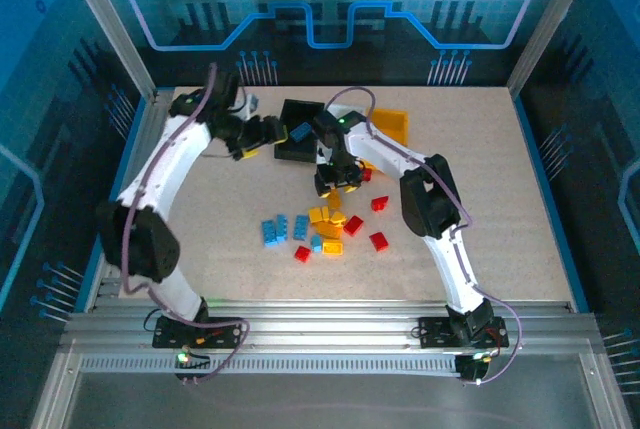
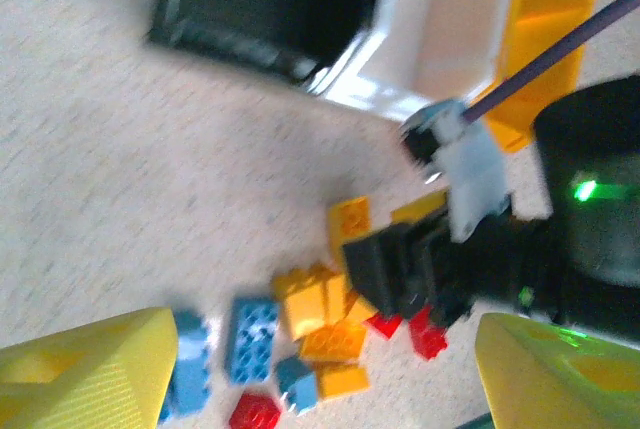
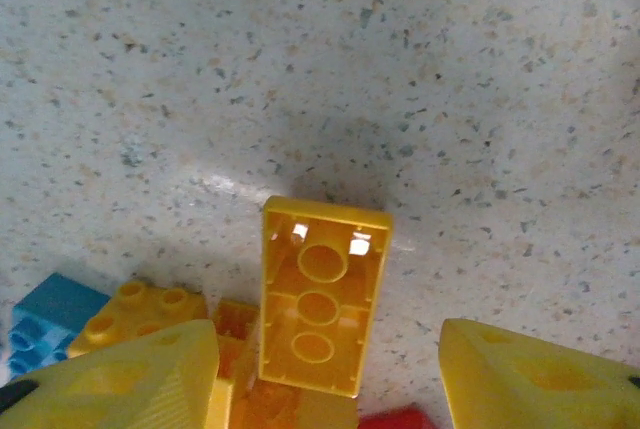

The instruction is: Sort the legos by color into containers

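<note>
Most legos (image 1: pixel 322 231): loose on the middle of the surface (image 1: pixel 500 149), a little toward its near edge; blue ones on the left of the heap, yellow in its centre, red at its near and right fringes.
Lego make: small, hard, glossy plastic blocks, studded on top and hollow beneath; several lie tilted or overlapping, so some edges are covered.
Surface make: pale, speckled, matt and flat, with a dull patch of glare beside the heap.
Right gripper (image 3: pixel 330 334): at the far side of the heap, pointing down; its ribbed yellow fingers (image 3: pixel 130 379) are apart and clamped on nothing, standing either side of one yellow brick (image 3: pixel 322 294).
Yellow brick: long, lying upside down, with thin walls and three round tubes showing; there is a gap at the right finger, and whether the left finger touches it I cannot tell.
Containers (image 1: pixel 290 107): three thin-walled, open rectangular bins in a row near the middle of the far edge, beyond the heap; black bin (image 1: pixel 288 152) on the left, white bin (image 2: pixel 450 39) in the middle under the right arm, yellow bin (image 1: pixel 392 127) on the right.
Left gripper (image 1: pixel 262 136): at the left wall of the black bin, jaws wide apart, nothing between them.
Done: one blue brick (image 1: pixel 300 132) lies in the black bin; the contents of the other two are too blurred or covered to tell.
Remaining: by my judgement, nearly the whole job; a dozen or more bricks wait on the surface, and the straddled yellow one looks the likeliest next pick.
</note>
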Controlling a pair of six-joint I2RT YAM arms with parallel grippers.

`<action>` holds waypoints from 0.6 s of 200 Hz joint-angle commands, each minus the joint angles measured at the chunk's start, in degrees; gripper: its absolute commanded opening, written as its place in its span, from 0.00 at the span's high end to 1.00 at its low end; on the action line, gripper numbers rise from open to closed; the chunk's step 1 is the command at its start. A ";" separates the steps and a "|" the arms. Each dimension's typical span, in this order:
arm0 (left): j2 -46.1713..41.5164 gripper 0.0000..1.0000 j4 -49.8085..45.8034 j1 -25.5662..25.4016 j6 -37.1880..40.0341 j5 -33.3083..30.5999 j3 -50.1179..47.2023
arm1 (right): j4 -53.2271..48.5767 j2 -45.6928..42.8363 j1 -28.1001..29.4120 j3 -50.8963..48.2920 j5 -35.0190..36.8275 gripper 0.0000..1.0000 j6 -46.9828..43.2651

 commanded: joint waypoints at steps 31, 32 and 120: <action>-13.36 0.18 -0.18 3.84 -0.57 -0.79 -18.02 | -1.44 4.78 0.61 1.95 2.71 0.43 -1.19; -13.53 0.18 -0.22 3.83 -0.58 -0.78 -18.20 | -1.40 4.79 0.60 1.94 2.72 0.44 -1.18; -20.92 0.15 3.30 4.03 -3.67 0.54 -33.82 | -0.91 3.08 0.07 4.26 3.92 0.65 -2.61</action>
